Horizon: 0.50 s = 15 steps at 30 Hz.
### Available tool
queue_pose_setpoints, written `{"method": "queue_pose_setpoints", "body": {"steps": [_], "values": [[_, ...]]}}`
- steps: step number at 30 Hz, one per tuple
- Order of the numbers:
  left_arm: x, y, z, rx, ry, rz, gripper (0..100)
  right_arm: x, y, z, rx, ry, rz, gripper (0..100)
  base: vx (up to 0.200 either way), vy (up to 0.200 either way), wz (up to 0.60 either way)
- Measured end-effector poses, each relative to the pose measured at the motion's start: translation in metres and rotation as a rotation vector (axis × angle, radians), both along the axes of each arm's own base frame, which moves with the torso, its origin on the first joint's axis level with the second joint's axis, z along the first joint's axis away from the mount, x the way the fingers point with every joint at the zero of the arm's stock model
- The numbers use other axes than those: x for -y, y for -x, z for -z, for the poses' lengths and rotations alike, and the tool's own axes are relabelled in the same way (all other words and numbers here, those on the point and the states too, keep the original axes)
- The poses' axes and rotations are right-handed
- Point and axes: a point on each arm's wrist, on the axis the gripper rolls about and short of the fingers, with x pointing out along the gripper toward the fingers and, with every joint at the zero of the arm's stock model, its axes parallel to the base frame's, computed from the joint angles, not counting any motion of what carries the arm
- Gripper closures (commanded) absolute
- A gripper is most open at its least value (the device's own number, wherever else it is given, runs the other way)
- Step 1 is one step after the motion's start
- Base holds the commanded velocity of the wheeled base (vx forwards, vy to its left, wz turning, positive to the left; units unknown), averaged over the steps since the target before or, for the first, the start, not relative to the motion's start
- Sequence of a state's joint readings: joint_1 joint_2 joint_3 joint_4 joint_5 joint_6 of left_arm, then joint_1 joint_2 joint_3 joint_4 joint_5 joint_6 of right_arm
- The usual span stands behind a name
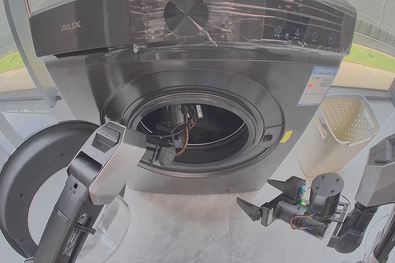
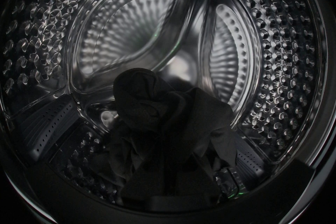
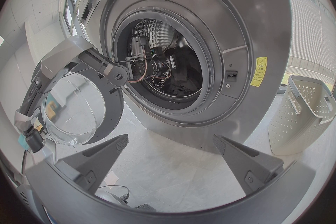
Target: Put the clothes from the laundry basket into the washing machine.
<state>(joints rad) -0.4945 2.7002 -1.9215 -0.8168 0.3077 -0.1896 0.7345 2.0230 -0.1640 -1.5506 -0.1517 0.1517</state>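
The grey washing machine (image 1: 230, 83) stands with its round door (image 1: 24, 177) swung open to the left. A dark heap of clothes (image 2: 168, 130) lies on the bottom of the steel drum (image 2: 273, 60), and the same clothes (image 3: 182, 74) show through the opening. My left arm's wrist (image 1: 175, 128) reaches in through the drum opening, with the gripper end deep inside. My right gripper (image 1: 254, 190) hangs low over the floor in front of the machine, open with nothing in it (image 3: 171, 144). The cream laundry basket (image 1: 349, 124) stands to the right of the machine, with no clothes showing inside.
The open door with its clear bowl (image 3: 73, 109) takes up the floor on the left, under my left arm. Pale floor (image 1: 193, 222) lies free in front of the machine. Glass walls stand behind the machine.
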Motion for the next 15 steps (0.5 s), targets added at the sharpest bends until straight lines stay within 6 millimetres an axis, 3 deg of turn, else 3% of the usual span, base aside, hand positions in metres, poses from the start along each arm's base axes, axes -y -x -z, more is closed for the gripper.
{"method": "queue_pose_setpoints", "body": {"steps": [3, 4, 15], "values": [[-0.003, -0.005, 0.004, 0.007, -0.003, -0.012, 100, 0.0, 0.0, 0.0, 0.0, 0.0, 0.0, 0, 0.0, 0.0, 0.0], [-0.003, -0.005, 0.005, 0.007, -0.004, -0.013, 0, 0.0, 0.0, 0.0, 0.0, 0.0, 0.0, 0, 0.0, 0.0, 0.0], [0.004, -0.002, 0.012, -0.008, -0.001, 0.001, 0, 0.0, 0.0, -0.001, 0.003, -0.002, 0.0, 0, 0.0, 0.0, 0.0]]}}
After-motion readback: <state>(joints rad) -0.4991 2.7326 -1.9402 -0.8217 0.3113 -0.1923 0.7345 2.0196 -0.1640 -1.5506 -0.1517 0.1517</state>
